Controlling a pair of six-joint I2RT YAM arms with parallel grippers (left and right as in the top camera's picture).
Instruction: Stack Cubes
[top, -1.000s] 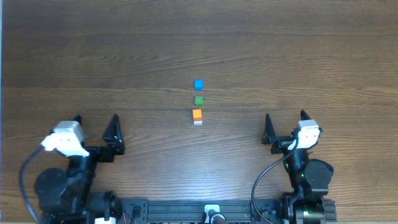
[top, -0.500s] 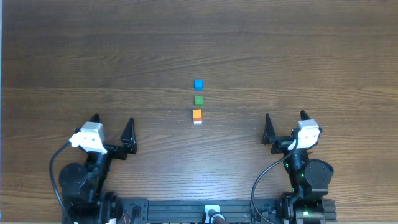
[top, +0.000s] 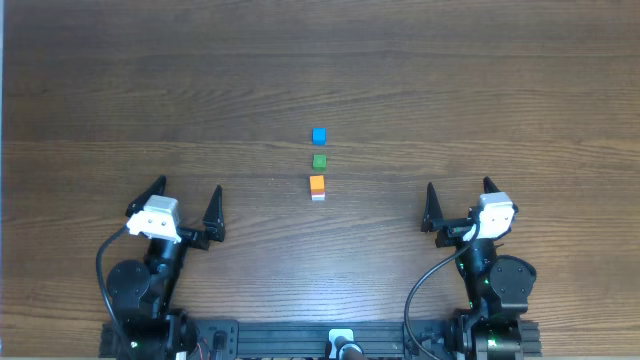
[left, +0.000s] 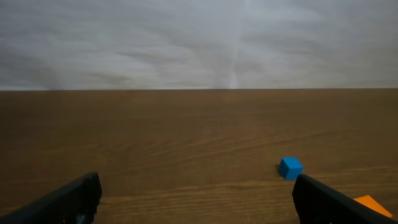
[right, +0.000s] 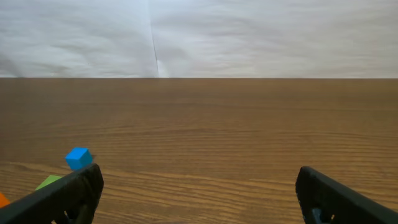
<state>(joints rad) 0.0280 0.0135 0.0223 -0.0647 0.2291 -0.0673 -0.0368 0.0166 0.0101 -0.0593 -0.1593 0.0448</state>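
Four cubes: one blue cube (top: 319, 136), one green cube (top: 319, 161), one orange cube (top: 317, 183), one white cube (top: 318, 196)

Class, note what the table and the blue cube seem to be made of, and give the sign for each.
The table: wood or wood-look laminate, matt; long brown grain lines run across it. The blue cube: likely plastic or painted wood; flat, even colour and sharp edges, but the look leaves it open.

From my station I log a dark brown wood-grain table (top: 520, 80) with planks running across the top view, ending at a straight far edge against a pale grey-white wall (right: 261, 37) with one faint vertical seam (right: 153, 43), under soft, even light.
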